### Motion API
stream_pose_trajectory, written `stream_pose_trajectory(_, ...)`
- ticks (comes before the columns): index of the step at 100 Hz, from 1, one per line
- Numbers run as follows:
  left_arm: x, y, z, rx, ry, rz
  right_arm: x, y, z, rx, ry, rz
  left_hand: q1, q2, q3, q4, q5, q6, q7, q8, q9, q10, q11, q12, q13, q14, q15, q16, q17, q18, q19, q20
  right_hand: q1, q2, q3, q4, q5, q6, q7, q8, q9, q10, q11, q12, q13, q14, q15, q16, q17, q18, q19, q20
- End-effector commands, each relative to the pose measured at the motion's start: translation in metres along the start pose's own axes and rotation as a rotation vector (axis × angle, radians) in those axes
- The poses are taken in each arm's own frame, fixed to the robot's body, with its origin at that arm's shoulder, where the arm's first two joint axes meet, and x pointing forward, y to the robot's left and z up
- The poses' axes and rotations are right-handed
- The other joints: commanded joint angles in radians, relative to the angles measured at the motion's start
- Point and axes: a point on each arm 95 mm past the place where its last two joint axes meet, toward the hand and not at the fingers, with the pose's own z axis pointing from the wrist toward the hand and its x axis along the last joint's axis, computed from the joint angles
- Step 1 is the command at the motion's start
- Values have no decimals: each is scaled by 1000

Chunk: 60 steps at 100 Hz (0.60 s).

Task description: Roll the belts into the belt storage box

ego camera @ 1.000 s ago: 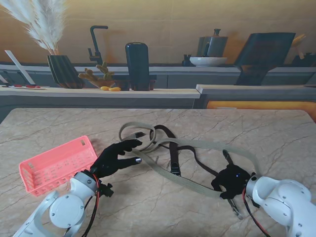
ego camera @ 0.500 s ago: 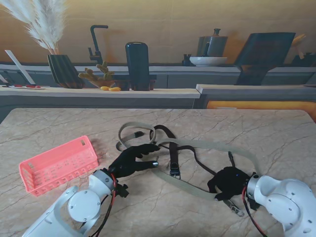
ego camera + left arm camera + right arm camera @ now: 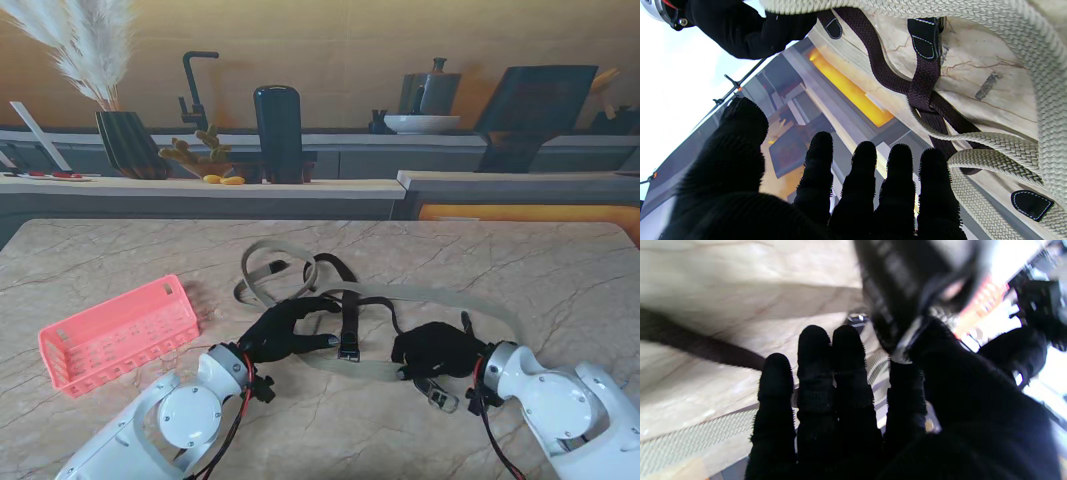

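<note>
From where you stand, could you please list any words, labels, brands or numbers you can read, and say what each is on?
None can be read.
Beige belt, dark belt and its leather tabs: stitching only, no text.
Pink storage box: no label visible.
Back counter items: too small to tell.

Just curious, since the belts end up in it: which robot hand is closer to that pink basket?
Left. The left robot hand sits over the tangled belts, just right of the pink basket; the right robot hand lies farther right.
</note>
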Motion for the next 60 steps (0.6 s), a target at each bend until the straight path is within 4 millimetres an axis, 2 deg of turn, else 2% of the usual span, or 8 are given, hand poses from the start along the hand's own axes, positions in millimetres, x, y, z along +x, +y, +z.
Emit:
stream_pose_trajectory(1,1,0,0,-2,14,35,9,-3,8,-33,25,40,-48,-33,92,-7,-39,-23,35,-2,-16,-21,13,-21,-5,-49,-29,-36,-10,-53,-14,-16,41,52,33,-30,44,-11,65,21,21,38,35,18,18,-4,37,19,-1,2,41,8)
stream_pose_trajectory(6,1,-2,-1,19,22,69,12,-4,11,-62,37,100,-53,-44,96,-8,-29,-25,48,4,2,-24,23,-23,14,-54,-25,-44,5,-54,-8,-13,41,50,38,-31,46,-7,65,21,24,43,40,18,22,0,44,21,1,3,47,11)
stream_pose_trajectory(8,1,-3,-1,31,28,79,14,-5,13,-72,41,122,-77,-60,146,-14,-25,-21,58,7,13,-25,31,-33,25,-53,-15,-62,13,-50,1,-8,40,50,39,-32,47,-5,65,20,25,44,42,18,23,0,46,21,3,2,50,12)
stream_pose_trajectory(17,2,-5,-3,65,47,104,21,-7,19,-123,51,229,-99,-84,195,-18,-11,-15,72,9,42,-30,39,-41,53,-58,-3,-73,27,-40,24,3,38,44,52,-34,53,11,66,16,30,56,57,18,34,9,68,24,12,7,73,18)
stream_pose_trajectory(39,4,-4,-4,76,71,150,40,-11,30,-221,54,507,-129,-81,210,-25,-21,-9,78,7,44,-38,55,-43,60,-55,16,-72,29,-4,32,7,37,32,92,-45,63,57,73,8,37,93,100,21,53,36,124,30,25,16,141,20)
stream_pose_trajectory(60,5,1,1,78,60,157,53,-11,40,-290,69,633,-123,-79,220,-27,-31,-6,81,4,50,-34,71,-39,70,-48,35,-62,31,15,61,22,34,33,99,-49,63,62,75,9,37,99,113,23,57,38,138,30,25,15,167,19)
